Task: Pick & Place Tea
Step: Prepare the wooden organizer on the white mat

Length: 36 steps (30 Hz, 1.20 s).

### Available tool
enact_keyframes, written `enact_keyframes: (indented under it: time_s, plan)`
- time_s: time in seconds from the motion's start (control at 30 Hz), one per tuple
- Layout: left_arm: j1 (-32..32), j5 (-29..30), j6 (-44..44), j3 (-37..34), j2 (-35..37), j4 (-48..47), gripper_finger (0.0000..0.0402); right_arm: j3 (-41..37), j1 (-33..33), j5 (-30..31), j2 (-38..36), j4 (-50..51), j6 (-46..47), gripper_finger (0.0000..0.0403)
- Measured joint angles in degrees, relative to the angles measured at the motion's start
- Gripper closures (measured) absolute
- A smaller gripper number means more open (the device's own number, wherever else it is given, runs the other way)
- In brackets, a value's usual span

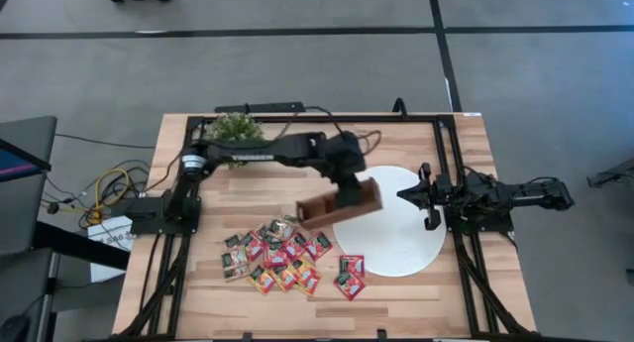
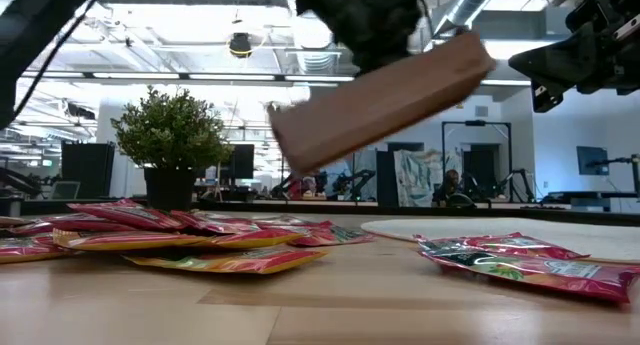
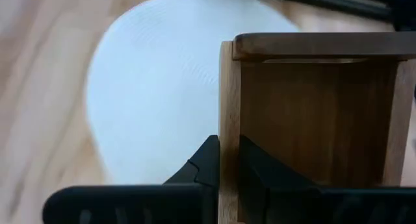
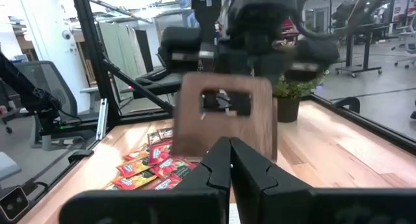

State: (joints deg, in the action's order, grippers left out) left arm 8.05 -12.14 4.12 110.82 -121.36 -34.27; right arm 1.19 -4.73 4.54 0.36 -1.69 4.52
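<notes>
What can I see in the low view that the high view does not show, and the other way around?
Only the low view shows that the wooden tray hangs tilted, clear above the table, with the room behind it.

Only the high view shows the whole layout: the round white plate, the right tool waiting at its edge, and the left tool on the tray.

Both show the tea sachets lying on the table and the green plant.

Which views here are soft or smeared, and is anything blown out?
Low view: the lifted wooden tray is smeared, the tea sachets sharper, ceiling lights bright. Left wrist view: the white plate is soft, the tray wall crisp. Right wrist view: tray and left gripper blurred. High view: even light, no glare.
</notes>
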Motion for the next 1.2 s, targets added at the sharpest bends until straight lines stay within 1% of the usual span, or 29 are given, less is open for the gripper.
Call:
enact_keyframes:
  time_s: [0.2,0.37,0.47,0.7,0.87,1.07,1.2]
  plan:
    - [-1.1,-1.0,-0.3,7.1,-9.1,1.7,0.0385,0.0,0.0,0.0,0.0,0.0,0.0,0.0403]
    - [-2.4,0.0,-2.3,11.3,-13.3,3.3,0.0385,0.0,0.0,0.0,0.0,0.0,0.0,0.0403]
    - [-3.0,0.3,-3.0,11.5,-13.9,4.9,0.0385,0.0,0.0,0.0,0.0,0.0,0.0,0.0403]
    - [-3.6,0.2,-3.8,11.6,-13.9,12.0,0.0385,0.1,0.0,0.1,-0.1,-0.4,0.0,0.0403]
    - [-4.0,0.2,-5.1,11.6,-14.9,13.5,0.0385,0.1,0.0,0.0,0.0,0.1,0.0,0.0403]
    - [-4.0,0.0,-4.9,11.6,-18.4,14.4,0.0385,0.0,0.0,0.0,0.0,0.2,0.0,0.0403]
    - [-4.0,0.2,-6.2,11.6,-18.7,16.3,0.0385,0.0,0.0,0.0,0.0,0.1,0.0,0.0403]
